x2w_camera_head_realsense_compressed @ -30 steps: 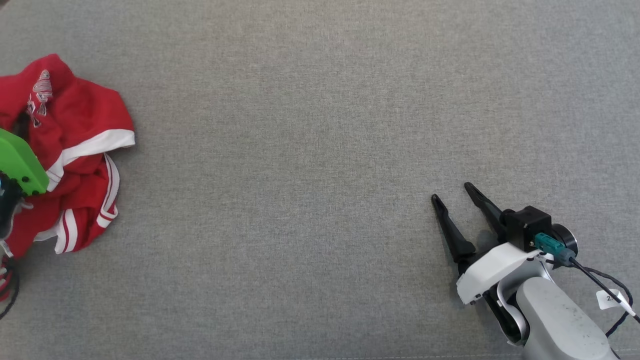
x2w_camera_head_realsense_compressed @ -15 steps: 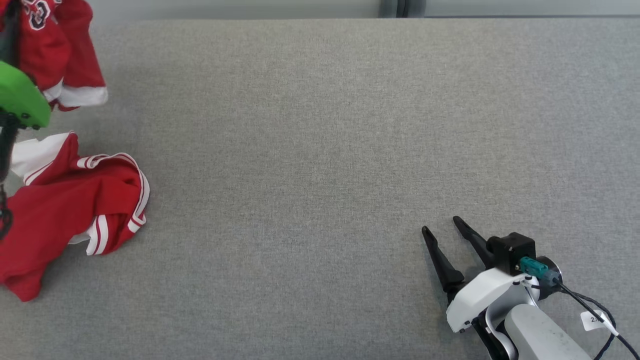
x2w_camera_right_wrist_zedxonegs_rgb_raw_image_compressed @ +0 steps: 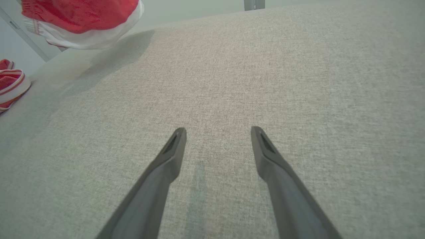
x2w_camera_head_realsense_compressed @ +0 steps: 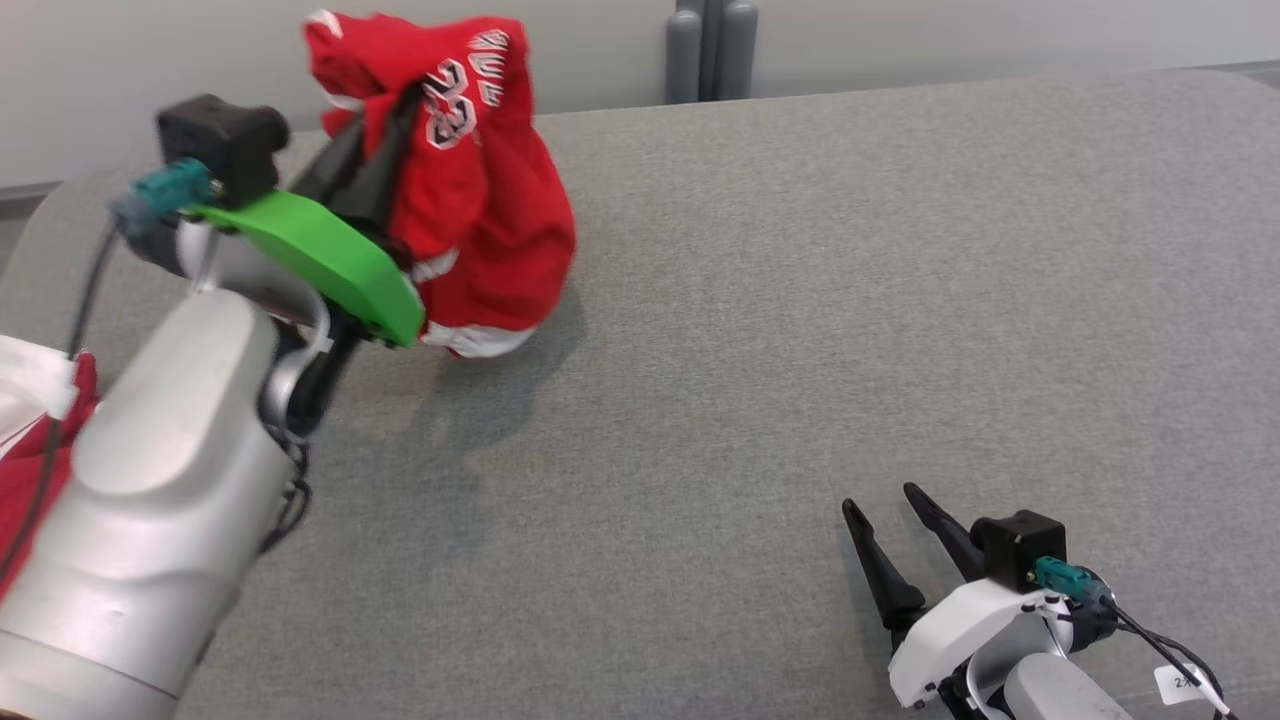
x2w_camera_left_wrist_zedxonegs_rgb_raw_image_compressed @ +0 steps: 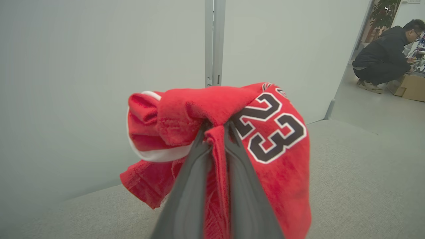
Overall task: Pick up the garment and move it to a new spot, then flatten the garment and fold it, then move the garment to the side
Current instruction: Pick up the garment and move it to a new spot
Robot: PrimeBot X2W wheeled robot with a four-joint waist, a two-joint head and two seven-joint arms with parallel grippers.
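Dangling garment clamped in left end effector, right end effector spread apart

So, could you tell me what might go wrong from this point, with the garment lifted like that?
The left gripper pinches only a bunched fold of the red garment; the rest hangs free and could slip out in transit.
Set down like this, it would likely land crumpled on the grey surface, harder to flatten.
The left forearm sits over other red and white cloth and might drag it.
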